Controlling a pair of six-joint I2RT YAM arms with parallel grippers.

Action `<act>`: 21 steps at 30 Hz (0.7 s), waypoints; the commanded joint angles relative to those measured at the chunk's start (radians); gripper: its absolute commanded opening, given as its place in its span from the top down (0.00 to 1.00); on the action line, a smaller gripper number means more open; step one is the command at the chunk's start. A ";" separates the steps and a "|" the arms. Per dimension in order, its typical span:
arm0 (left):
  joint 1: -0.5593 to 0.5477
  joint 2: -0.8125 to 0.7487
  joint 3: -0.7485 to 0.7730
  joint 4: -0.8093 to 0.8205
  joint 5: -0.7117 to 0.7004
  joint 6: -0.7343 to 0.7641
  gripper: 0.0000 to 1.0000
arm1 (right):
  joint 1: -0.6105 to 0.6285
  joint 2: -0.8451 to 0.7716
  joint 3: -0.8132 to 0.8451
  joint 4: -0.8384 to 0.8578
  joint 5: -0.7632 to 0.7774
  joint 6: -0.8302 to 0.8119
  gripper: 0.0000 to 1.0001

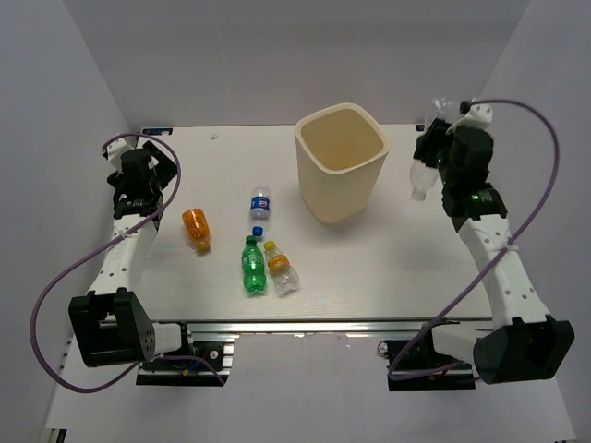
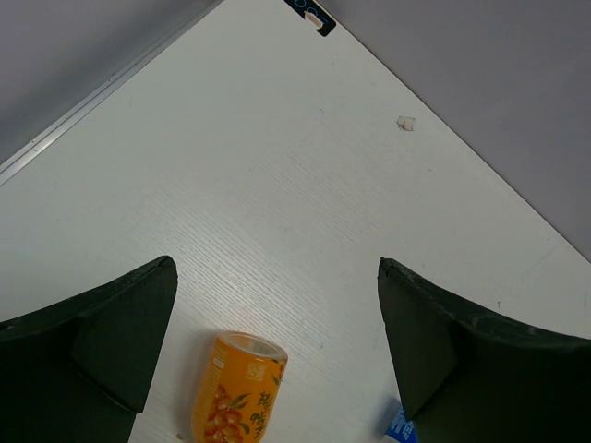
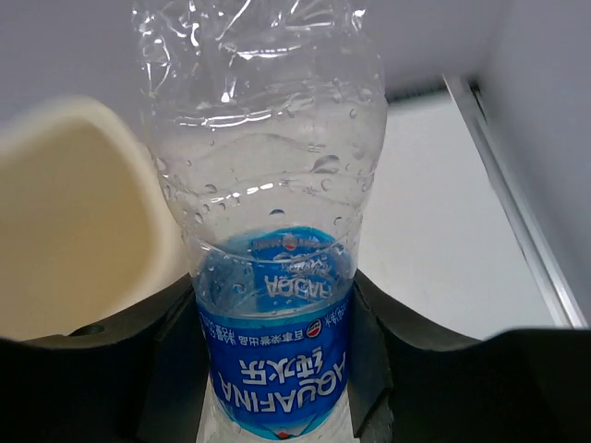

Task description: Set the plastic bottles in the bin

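Above the counter's (image 1: 388,268) far right corner, the right tool (image 3: 272,369) clenches the label band of a seemingly light, crushable Aquafina bottle (image 3: 268,231); left tool (image 2: 277,277) released.

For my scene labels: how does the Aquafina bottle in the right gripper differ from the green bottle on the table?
Colour: the Aquafina bottle is clear with a blue label; the green bottle is green, cap included. State: the right gripper clamps the Aquafina bottle above the table, beside the bin; the green bottle lies free on the table. Both are outside the bin.
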 commanded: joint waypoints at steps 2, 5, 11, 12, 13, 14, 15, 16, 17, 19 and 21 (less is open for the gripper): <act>0.000 -0.015 -0.003 -0.009 0.008 0.002 0.02 | 0.012 -0.018 0.179 0.190 -0.284 -0.089 0.74; 0.000 -0.018 -0.011 -0.014 0.016 -0.004 0.02 | 0.071 0.071 0.325 0.201 -0.436 -0.150 0.70; 0.000 0.002 -0.002 -0.051 0.011 -0.028 0.02 | 0.278 0.289 0.515 0.208 -0.422 -0.288 0.62; -0.001 0.003 0.000 -0.060 0.014 -0.033 0.02 | 0.286 0.350 0.545 0.194 -0.428 -0.288 0.58; -0.001 0.005 -0.003 -0.064 0.019 -0.044 0.02 | 0.291 0.374 0.573 0.177 -0.437 -0.284 0.54; 0.000 0.006 -0.006 -0.067 0.023 -0.048 0.02 | 0.298 0.401 0.623 0.130 -0.442 -0.283 0.48; -0.001 0.006 -0.011 -0.072 0.023 -0.056 0.02 | 0.302 0.433 0.639 0.117 -0.441 -0.283 0.37; 0.000 0.009 -0.018 -0.077 0.025 -0.065 0.02 | 0.302 0.441 0.647 0.111 -0.436 -0.274 0.34; 0.000 0.012 -0.022 -0.078 0.034 -0.074 0.02 | 0.303 0.445 0.642 0.123 -0.430 -0.268 0.30; 0.000 0.020 -0.032 -0.075 0.078 -0.076 0.02 | 0.303 0.447 0.636 0.137 -0.402 -0.265 0.15; -0.001 0.038 -0.046 -0.071 0.105 -0.079 0.02 | 0.303 0.439 0.644 0.134 -0.389 -0.267 0.11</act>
